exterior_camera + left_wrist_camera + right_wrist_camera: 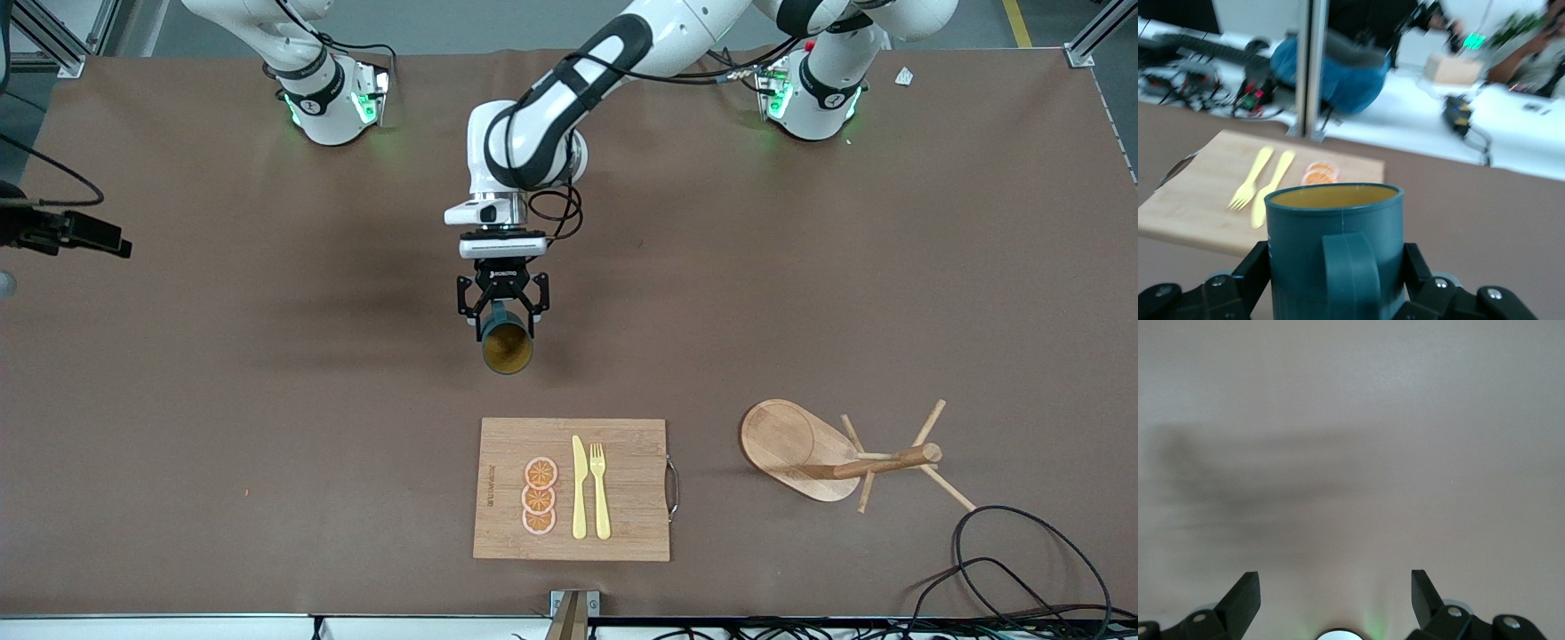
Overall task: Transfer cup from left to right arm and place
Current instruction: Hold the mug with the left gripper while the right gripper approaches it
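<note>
The dark teal cup [508,345] with a yellow-brown inside is held in my left gripper [503,307], up in the air over the bare middle of the table, with its mouth turned toward the front camera. In the left wrist view the cup [1335,233] fills the space between the fingers [1253,270], which press on its sides, and its handle faces the camera. My right gripper [1335,587] is open and empty over bare brown table. It shows at the left edge of the front view, where the right arm's base [329,102] also appears.
A wooden cutting board [622,516] with orange slices [540,495], a yellow knife [579,487] and a fork [600,489] lies nearer the front camera than the cup. A wooden mug tree [827,458] stands upright toward the left arm's end. Cables [1022,569] trail there.
</note>
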Robot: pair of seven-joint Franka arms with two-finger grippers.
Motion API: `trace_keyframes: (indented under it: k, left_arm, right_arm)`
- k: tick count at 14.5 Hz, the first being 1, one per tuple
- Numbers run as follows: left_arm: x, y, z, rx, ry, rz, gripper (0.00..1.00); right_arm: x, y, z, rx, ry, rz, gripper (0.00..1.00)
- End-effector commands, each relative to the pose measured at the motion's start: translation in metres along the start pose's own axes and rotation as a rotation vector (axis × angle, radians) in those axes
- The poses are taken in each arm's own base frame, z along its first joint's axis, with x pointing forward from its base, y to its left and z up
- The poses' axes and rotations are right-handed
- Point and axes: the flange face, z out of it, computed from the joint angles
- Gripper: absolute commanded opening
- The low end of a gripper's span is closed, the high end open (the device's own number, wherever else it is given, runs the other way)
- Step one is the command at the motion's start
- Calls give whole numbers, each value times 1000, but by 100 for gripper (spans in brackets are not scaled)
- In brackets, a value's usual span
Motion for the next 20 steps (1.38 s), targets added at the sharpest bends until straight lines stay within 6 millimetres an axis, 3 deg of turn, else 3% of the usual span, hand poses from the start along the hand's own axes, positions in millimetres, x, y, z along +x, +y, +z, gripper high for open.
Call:
trace_keyframes:
  k: [1, 5, 8, 9, 11, 14, 16, 17, 18, 20]
  left_arm:
    - [-23, -2, 14, -100, 134, 34, 63]
    - [-60, -7, 21, -206, 234, 143, 64]
    - [-102, -5, 12, -241, 254, 183, 65]
    - [-114, -11, 18, -238, 306, 190, 65]
    - [-145, -17, 17, -279, 345, 186, 65]
    - [-169, -16, 4, -293, 392, 174, 66]
    - [-188, -26, 9, -286, 404, 174, 72]
    - [-192, -27, 7, -287, 404, 177, 80]
    - [-196, -24, 1, -298, 407, 186, 96]
    - [-196, -23, -6, -289, 434, 187, 100]
  right_arm:
    - [3, 7, -1, -3, -1, 3, 100]
    - [3, 2, 3, 9, -8, 5, 100]
    - [5, -2, 4, 14, -5, 3, 100]
    - [6, -7, 5, 39, 0, 1, 100]
    - [10, -13, 18, 94, 2, 26, 100]
    - [14, -43, 33, 85, -1, 62, 100]
    - [17, -70, 47, 76, -3, 95, 100]
    - [18, -84, 55, 72, -1, 115, 100]
    - [19, -99, 63, 67, 0, 128, 100]
    - [23, -126, 89, 84, 7, 135, 100]
